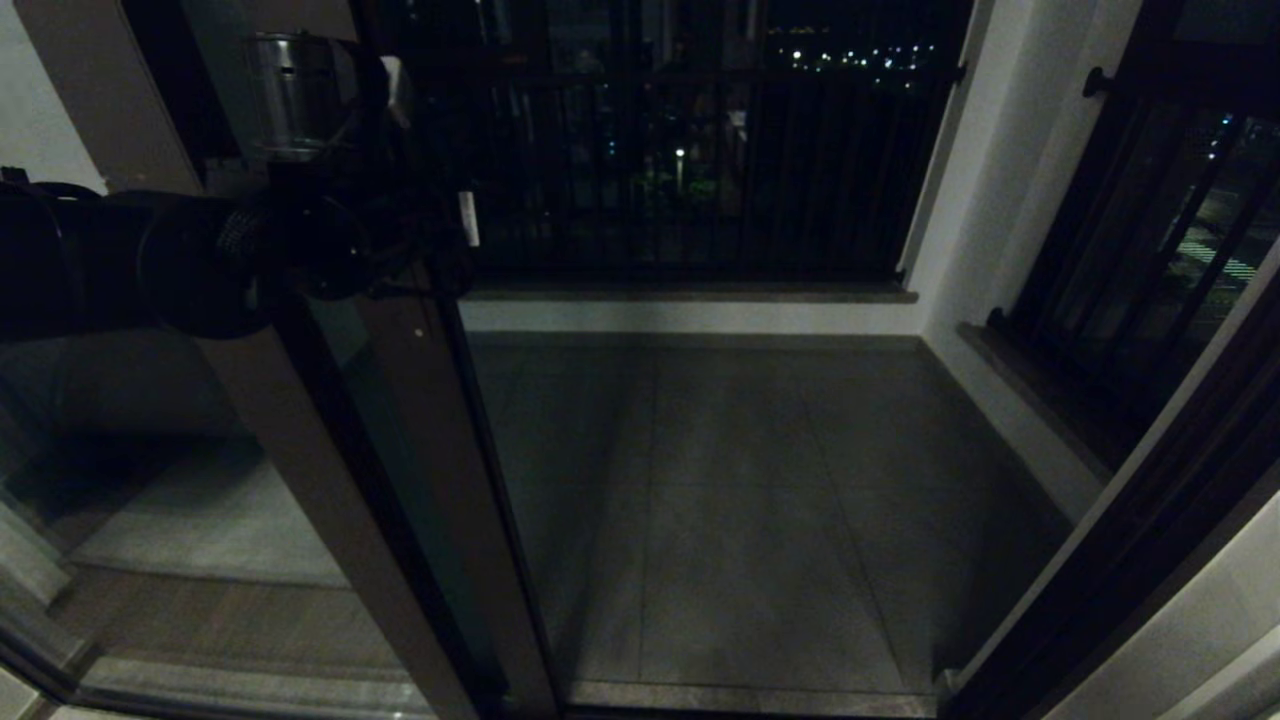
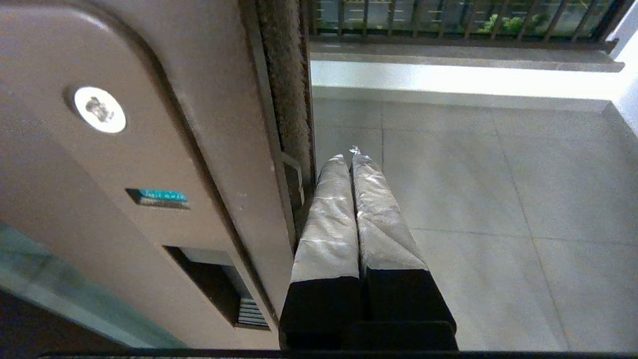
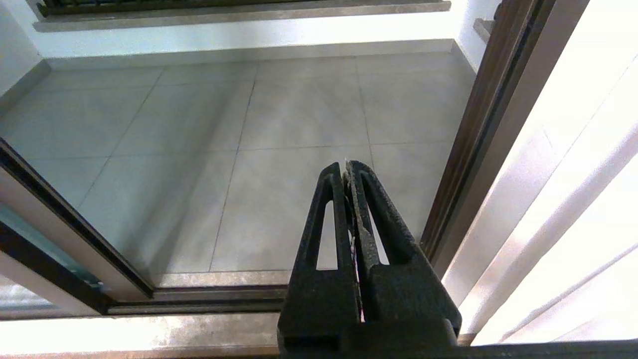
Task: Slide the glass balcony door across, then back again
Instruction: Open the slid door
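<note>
The right hand (image 3: pixel 347 167), fingers pressed together and empty, hangs nearest, over the door track at the threshold's right side. The left hand (image 2: pixel 349 154), also pressed together, lies against the edge of the glass balcony door (image 1: pixel 440 440), which stands left of the opening. The door is probably heavy, rigid and fragile; pushing on the metal stile (image 2: pixel 164 134) or pulling by its recessed handle (image 2: pixel 219 284) suits it better than touching the glass. Beyond lie the tiled floor (image 1: pixel 740 480) and railing (image 1: pixel 690 150).

You are looking at the threshold of a home balcony, high up in an apartment block at night. A sliding glass door (image 1: pixel 400 480) in a brown frame stands at the left of the frame. Grey floor tiles (image 1: pixel 720 500) fill the centre, a black railing (image 1: pixel 690 150) crosses the top, and city lights (image 1: pixel 850 55) glitter at upper right.
</note>
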